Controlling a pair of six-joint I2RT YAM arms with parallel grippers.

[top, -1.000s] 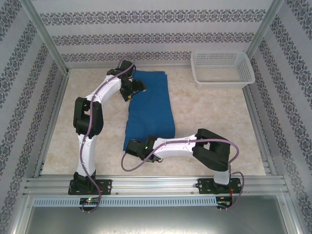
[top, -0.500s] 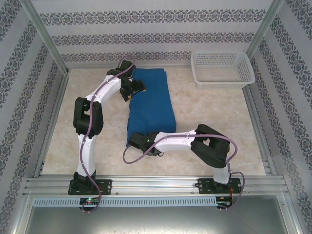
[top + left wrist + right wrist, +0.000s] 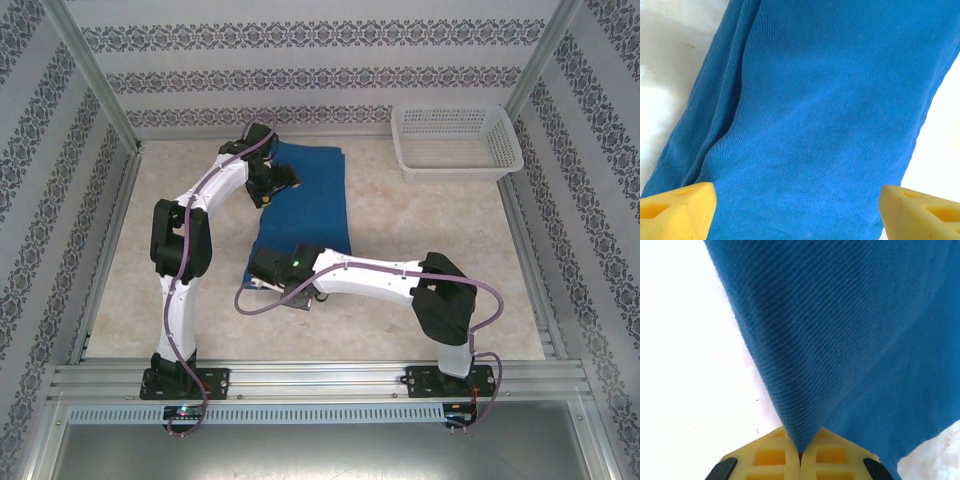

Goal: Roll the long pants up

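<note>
The right gripper [image 3: 800, 460] is clamping the pants' [image 3: 318, 208] near corner; the left gripper [image 3: 799, 211] is hovering, fingers apart, over the far end.

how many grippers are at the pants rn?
2. The left gripper is open over the far end of the long pants. The right gripper is shut on a fold at their near edge.
</note>
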